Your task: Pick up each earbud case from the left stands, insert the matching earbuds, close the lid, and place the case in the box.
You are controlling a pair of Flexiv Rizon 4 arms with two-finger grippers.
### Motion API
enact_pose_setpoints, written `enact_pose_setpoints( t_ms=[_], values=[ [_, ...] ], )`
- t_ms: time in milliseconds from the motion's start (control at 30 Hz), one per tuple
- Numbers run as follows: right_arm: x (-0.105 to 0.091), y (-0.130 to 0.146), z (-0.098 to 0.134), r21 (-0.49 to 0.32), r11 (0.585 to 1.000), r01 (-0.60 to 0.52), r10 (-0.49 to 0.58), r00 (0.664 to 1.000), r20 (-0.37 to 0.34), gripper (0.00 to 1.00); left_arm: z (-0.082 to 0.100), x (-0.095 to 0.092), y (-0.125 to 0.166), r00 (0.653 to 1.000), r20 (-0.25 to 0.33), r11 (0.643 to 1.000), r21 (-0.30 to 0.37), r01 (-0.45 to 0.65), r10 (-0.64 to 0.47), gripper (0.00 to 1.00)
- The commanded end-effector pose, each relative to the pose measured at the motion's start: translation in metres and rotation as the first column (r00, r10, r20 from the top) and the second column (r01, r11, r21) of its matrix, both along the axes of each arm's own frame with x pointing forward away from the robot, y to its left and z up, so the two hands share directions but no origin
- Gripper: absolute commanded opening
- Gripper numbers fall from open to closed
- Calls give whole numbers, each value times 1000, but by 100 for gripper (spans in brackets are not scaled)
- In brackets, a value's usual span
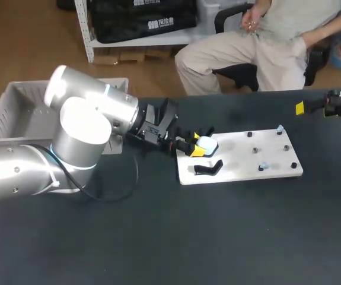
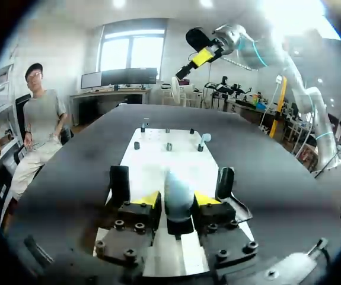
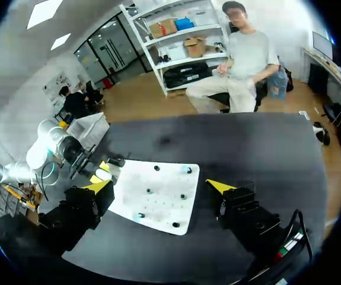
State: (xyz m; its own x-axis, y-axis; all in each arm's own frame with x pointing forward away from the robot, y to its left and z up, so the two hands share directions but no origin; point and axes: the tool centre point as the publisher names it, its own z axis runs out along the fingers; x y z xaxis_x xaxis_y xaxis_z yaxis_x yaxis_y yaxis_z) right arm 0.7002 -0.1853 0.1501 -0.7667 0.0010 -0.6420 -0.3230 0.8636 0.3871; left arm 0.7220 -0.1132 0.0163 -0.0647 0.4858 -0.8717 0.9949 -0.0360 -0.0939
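A white earbud case sits on a stand at the left end of the white board. My left gripper is level with it, one yellow tip on each side. In the left wrist view the case stands between the fingertips and both pads touch it. A second black stand nearer the front holds nothing. Small earbuds rest on pegs at the board's right end. My right gripper hangs high at the far right, wide open and holding nothing.
A grey plastic box stands at the table's back left, behind my left arm. Several short black pegs stick up from the board. A cable loops on the dark tabletop below the left wrist.
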Motion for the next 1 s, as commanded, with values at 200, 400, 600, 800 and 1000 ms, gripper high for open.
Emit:
enact_pose_setpoints(
  t_ms=[200, 400, 600, 800, 1000],
  values=[
    [0, -1, 0, 1, 1000, -3, 3, 1000, 0, 100, 0, -4, 2, 1000, 7, 1000, -15, -5, 5, 16],
    [0, -1, 0, 1, 1000, -3, 3, 1000, 0, 100, 14, -10, 8, 1000, 18, 999, -49, -1, 2, 0],
    [0, -1, 0, 1, 1000, -3, 3, 1000, 0, 100, 48, -15, 19, 999, 39, 991, -133, -19, 24, 0],
    [0, -1, 0, 1, 1000, -3, 3, 1000, 0, 100, 85, -29, 20, 995, 93, 968, -251, -21, 46, 0],
    [0, -1, 0, 1, 1000, -3, 3, 1000, 0, 100, 109, -42, 18, 991, 112, 932, -361, -32, 77, 0]
  ],
)
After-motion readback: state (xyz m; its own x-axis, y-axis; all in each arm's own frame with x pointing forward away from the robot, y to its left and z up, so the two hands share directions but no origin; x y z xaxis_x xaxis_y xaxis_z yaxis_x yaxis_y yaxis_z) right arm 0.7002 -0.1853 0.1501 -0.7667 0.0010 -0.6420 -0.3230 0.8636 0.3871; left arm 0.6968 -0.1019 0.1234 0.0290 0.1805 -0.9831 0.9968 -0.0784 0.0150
